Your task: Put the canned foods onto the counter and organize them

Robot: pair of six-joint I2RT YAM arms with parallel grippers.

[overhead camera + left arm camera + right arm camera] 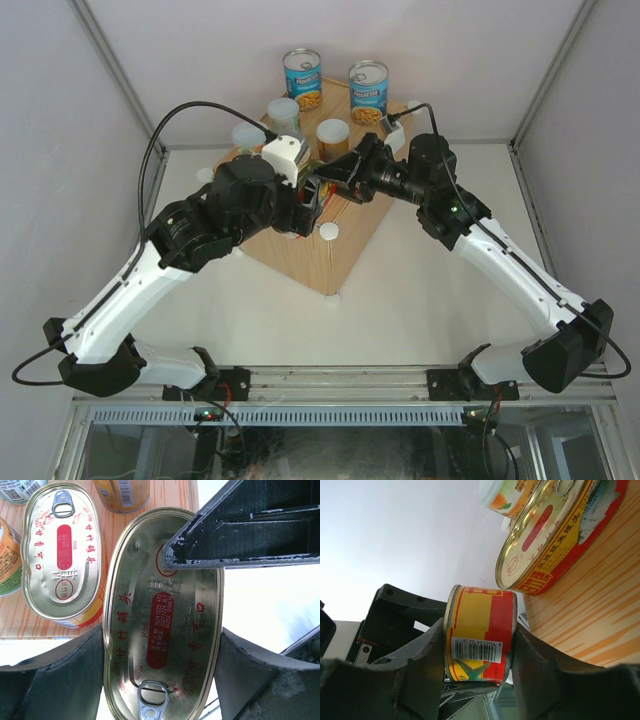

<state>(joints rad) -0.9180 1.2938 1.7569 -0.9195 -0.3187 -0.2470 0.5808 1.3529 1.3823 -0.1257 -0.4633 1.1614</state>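
red-and-yellow oval tin (160, 620) is between both grippers: left jaws opening at its long sides, right jaws clamped on lid and base. just beyond them, its twin (62, 555) lies on the counter (335, 262). seemingly a handover; next, the left pair must draw clear.

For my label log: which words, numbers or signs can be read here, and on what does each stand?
"R56", "20241225", "20271224 XLY": gold lid of the gripped flat oval red-yellow metal tin.
"R56": gold lid of the second oval tin beside it.
"6 902354": barcode on the gripped tin's side; later digits unsure.
Red Chinese characters on both lids: not read with certainty.
Two tall blue-labelled metal cans: print too small.
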